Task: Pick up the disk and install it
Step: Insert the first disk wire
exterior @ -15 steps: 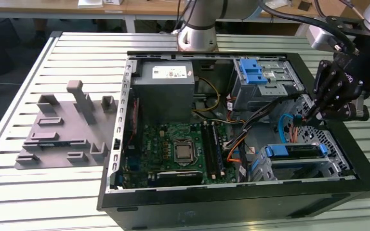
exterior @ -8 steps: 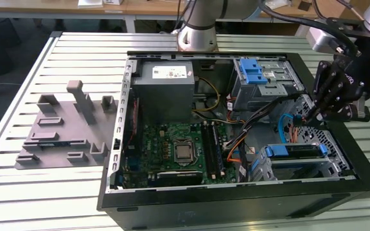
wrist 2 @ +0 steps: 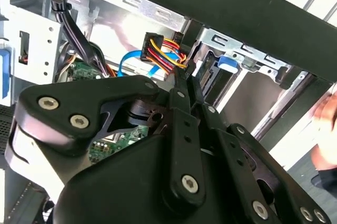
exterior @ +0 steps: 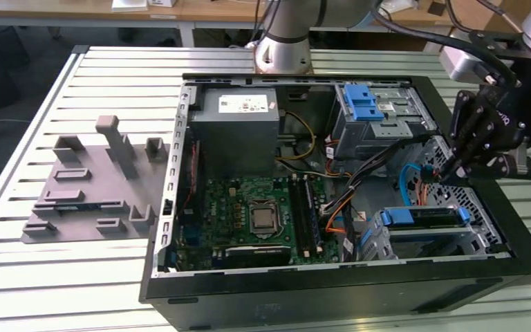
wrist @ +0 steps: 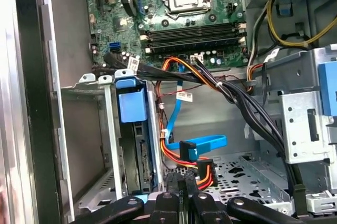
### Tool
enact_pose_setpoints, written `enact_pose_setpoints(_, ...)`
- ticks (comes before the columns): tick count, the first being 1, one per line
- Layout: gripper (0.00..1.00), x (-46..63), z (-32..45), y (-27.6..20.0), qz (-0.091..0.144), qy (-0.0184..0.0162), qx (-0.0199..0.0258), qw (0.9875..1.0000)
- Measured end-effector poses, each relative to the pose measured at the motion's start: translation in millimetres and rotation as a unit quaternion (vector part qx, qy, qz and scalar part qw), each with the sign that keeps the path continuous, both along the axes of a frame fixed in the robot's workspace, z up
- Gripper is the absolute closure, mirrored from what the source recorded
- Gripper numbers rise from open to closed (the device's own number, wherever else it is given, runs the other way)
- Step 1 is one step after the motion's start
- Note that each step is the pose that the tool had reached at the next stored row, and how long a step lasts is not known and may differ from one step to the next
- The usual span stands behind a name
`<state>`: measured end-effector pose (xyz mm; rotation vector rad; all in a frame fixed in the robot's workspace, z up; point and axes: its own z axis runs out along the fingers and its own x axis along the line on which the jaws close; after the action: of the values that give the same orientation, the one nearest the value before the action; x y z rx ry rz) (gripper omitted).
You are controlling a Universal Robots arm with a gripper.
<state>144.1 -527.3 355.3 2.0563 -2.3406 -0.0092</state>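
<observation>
Matt black gripper [exterior: 473,149] — bare metal drive cage [wrist: 105,129], blue plastic tab [wrist: 131,103]

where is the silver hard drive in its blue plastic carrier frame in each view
Exterior view: the silver hard drive in its blue carrier frame sits in the metal drive cage, low on the exterior view's right.
First wrist view: it stands edge-on in the cage, beside the flat blue cable.
Second wrist view: its blue tab peeks from the cage.
Shared landmark: the flat blue cable.
</observation>
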Motion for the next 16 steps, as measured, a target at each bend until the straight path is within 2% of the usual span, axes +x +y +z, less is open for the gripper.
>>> enact_pose_setpoints(5, 0.84, -1.1, -1.3, -1.8, 0.020, -0.0016, 0.0000, 0.9998)
enact_pose_setpoints(9, 0.84, -6.3, -2.3, -4.7, 0.023, -0.0027, 0.0000, 0.9997)
enact_pose_setpoints(16, 0.84, -8.5, -5.2, -16.1, 0.025, -0.0033, -0.0001, 0.9997)
